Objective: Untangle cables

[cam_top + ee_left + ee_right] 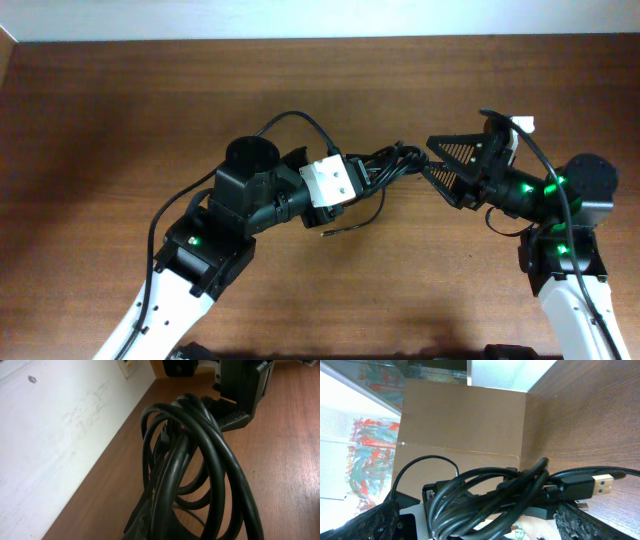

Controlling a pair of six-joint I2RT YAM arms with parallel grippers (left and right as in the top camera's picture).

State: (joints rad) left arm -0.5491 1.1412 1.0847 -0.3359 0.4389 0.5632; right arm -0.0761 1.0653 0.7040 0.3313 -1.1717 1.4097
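Black cables [200, 460] bunched up between two grippers.
Their bundle runs sideways over the brown table [120, 110]. It goes from the left gripper [372, 172], pinched tight on the cables, to the right gripper [440, 168], whose jaws stand wide apart with the bundle's end between them. One plug [597, 485] with a yellowish tip sticks out. One loose end [350, 225] hangs above the table.

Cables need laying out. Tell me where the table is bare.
Bare: the far strip of the table and its left end beyond the left arm. Crowded: the middle, where left gripper, cable bundle and open right gripper sit close.
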